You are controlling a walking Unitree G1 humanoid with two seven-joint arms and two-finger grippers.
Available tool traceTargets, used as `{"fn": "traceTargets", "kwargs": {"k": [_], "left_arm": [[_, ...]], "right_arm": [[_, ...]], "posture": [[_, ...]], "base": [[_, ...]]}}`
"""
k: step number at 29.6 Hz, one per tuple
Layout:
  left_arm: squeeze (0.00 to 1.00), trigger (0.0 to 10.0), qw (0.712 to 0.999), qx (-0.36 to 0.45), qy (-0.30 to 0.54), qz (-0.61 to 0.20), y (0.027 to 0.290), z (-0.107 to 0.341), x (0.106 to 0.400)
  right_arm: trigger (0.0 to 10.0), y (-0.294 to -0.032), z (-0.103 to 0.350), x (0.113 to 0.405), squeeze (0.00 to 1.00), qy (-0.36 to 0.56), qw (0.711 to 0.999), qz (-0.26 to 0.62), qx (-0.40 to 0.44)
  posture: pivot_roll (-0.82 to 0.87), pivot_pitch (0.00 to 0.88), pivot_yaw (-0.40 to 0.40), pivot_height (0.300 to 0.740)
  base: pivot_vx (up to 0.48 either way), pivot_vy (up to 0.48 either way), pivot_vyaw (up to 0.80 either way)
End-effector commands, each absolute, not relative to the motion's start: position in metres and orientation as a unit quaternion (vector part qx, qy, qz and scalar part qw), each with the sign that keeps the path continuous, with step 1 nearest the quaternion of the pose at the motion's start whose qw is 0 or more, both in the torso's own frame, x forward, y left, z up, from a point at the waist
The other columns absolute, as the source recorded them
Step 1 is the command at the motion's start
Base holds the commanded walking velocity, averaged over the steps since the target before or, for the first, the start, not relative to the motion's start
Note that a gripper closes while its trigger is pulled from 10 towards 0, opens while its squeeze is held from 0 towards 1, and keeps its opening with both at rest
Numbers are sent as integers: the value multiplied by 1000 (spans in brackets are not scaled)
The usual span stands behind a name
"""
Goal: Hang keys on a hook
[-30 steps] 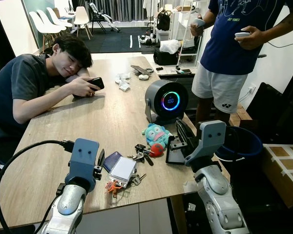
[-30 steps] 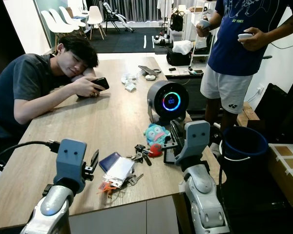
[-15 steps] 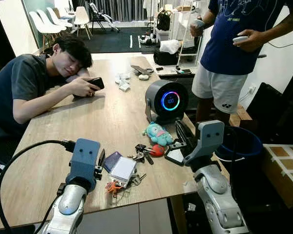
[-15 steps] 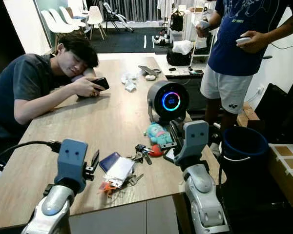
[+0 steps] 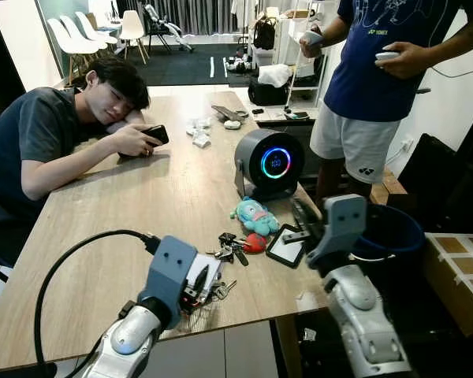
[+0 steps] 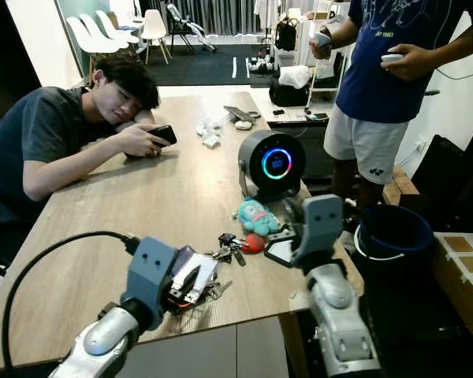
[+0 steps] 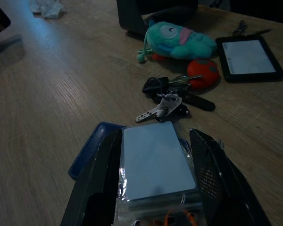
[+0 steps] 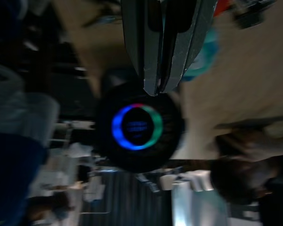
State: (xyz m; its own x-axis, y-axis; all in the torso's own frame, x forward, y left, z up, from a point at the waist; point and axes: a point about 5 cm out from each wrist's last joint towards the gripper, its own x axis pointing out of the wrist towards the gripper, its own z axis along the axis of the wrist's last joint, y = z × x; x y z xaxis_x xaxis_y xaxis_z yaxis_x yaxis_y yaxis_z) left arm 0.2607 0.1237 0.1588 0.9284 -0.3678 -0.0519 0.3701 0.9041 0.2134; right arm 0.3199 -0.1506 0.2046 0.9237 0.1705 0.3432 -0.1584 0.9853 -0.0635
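A bunch of keys (image 5: 229, 249) with a red charm (image 5: 254, 242) lies on the wooden table (image 5: 142, 205) near its front right. In the left wrist view the keys (image 7: 167, 96) lie just beyond my fingers. My left gripper (image 5: 195, 282) is open, low over a white card holder (image 7: 155, 169) on a blue wallet (image 7: 92, 150); its fingers (image 7: 96, 183) straddle the holder. An orange tag (image 7: 175, 219) peeks from under the holder. My right gripper (image 5: 301, 214) is shut on nothing, raised above the table's right edge, pointing at a round black speaker (image 8: 139, 125).
A teal plush (image 5: 254, 214) and a black-framed tablet (image 5: 286, 246) lie beside the keys. The speaker (image 5: 270, 163) stands behind them. One person (image 5: 47, 138) rests on the table at left; another (image 5: 378, 71) stands at right. A blue bucket (image 5: 390, 232) sits off the table's right edge.
My left arm has swung right and forward, so its gripper now straddles the card holder. My right gripper has lifted and drawn right, away from the black-framed tablet.
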Motion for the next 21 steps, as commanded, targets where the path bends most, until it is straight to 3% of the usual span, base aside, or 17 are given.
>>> {"fn": "traceTargets", "kwargs": {"k": [1, 6, 13, 15, 16, 21], "left_arm": [[0, 10000, 975, 108, 14, -193, 127, 159, 261], [0, 10000, 967, 144, 8, -210, 158, 176, 265], [0, 10000, 962, 173, 11, -210, 170, 182, 265], [0, 10000, 953, 202, 24, -226, 179, 182, 262], [0, 10000, 928, 245, 64, -273, 193, 179, 250], [0, 10000, 903, 282, 105, -308, 207, 180, 239]], "right_arm": [[10000, -153, 202, 322, 0, -169, 982, 79, -22], [10000, -164, 199, 322, 0, -163, 984, 63, -29], [10000, -165, 199, 322, 0, -162, 984, 62, -32], [10000, -165, 199, 322, 0, -163, 984, 63, -32], [10000, -164, 200, 322, 0, -164, 984, 65, -31], [10000, -163, 200, 323, 0, -163, 984, 67, -32]], "posture": [[90, 116, 38, 740], [95, 119, 38, 740], [96, 121, 37, 740], [97, 123, 37, 740], [100, 126, 35, 740], [102, 127, 34, 740]], "base": [[0, 0, 0], [0, 0, 0], [0, 0, 0], [0, 0, 0], [0, 0, 0], [0, 0, 0]]}}
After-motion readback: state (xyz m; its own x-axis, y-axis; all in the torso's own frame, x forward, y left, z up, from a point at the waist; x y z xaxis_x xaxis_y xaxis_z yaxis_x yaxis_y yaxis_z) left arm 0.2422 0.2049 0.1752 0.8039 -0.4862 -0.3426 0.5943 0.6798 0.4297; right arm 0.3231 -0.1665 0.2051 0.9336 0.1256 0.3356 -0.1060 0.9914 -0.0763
